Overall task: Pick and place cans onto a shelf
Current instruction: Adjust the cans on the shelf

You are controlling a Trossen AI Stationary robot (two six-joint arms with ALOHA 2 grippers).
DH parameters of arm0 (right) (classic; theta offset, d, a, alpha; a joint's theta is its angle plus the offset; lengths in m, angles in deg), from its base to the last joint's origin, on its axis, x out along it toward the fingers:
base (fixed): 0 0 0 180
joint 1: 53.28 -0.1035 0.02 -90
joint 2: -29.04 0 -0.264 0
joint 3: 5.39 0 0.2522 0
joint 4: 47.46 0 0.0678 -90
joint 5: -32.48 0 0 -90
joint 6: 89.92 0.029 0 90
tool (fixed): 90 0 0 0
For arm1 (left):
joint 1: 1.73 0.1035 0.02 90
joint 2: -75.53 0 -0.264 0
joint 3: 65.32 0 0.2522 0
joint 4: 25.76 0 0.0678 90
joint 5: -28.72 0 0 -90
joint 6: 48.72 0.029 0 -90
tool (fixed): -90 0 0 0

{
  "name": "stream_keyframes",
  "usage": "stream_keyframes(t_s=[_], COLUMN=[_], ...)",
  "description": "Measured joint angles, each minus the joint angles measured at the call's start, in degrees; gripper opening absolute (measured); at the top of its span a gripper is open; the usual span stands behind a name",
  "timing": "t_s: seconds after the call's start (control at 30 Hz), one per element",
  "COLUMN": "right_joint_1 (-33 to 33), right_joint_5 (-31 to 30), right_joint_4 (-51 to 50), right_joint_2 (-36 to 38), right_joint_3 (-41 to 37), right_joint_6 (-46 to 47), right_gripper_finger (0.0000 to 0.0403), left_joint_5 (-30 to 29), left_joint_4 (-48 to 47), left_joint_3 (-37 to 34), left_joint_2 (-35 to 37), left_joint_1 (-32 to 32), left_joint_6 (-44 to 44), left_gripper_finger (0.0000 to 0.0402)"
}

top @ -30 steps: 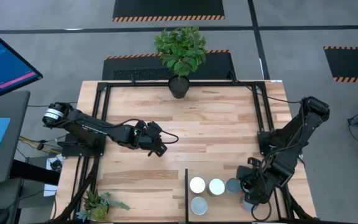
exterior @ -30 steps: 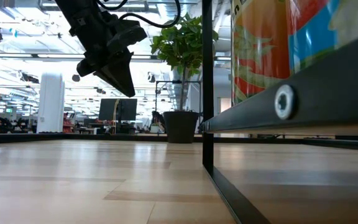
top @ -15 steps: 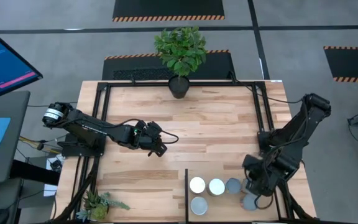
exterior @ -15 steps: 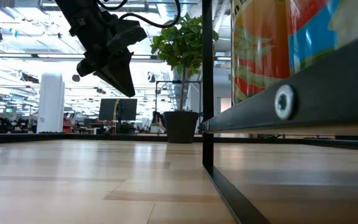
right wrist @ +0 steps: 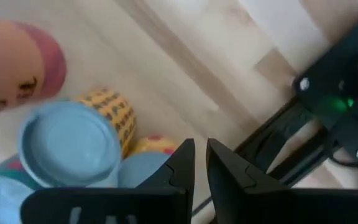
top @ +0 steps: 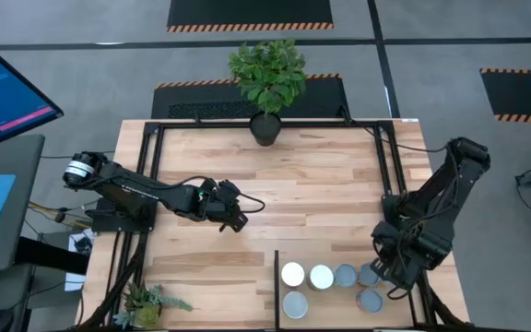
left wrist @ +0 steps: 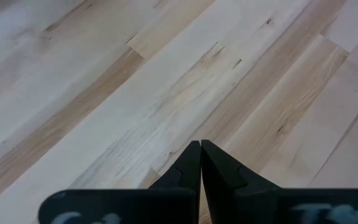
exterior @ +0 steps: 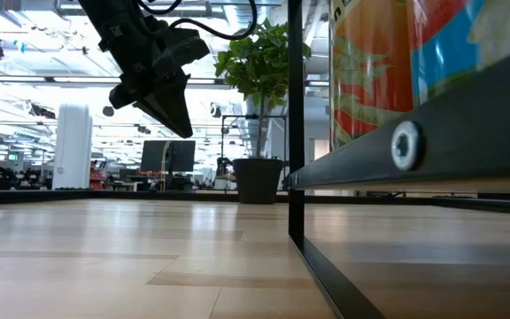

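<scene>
Right gripper (top: 387, 274) has drawn back from the near right corner, uncovering two more cans (top: 370, 301) on the shelf (top: 339, 314); its fingers (right wrist: 180, 163) stand slightly parted, grasping nothing. Six cans now show there: four in a row, two in front. Left gripper (top: 233, 219) unchanged, clenched empty above the table (top: 293, 184). Right wrist view shows the cans' patterned sides (right wrist: 114, 109); low view shows two labels close up (exterior: 374, 62).

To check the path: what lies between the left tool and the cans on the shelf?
In the high view, only bare tabletop and the shelf's black bar lie between the left tool and the cans.
</scene>
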Motion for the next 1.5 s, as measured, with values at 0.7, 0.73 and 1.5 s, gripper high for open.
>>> stream_keyframes(t_s=[0.7, 0.73, 1.5], right_joint_1=[2.77, 3.34, 0.37], right_joint_5=[10.25, 10.26, 12.21], right_joint_4=[5.79, 5.7, 7.43], right_joint_2=[-0.67, -1.25, -14.45], right_joint_3=[-0.06, -0.06, 2.54], right_joint_6=[-28.95, -30.89, -39.94], right_gripper_finger=[0.0032, 0.0024, 0.0012], left_joint_5=[-2.08, -2.08, -2.14], left_joint_4=[-0.02, -0.02, -0.02], left_joint_3=[0.0, 0.0, 0.0], left_joint_2=[0.0, 0.0, 0.0], left_joint_1=[-0.01, -0.01, -0.01], left_joint_6=[0.07, -0.31, -1.36], left_gripper_finger=[0.0, 0.0, 0.0])
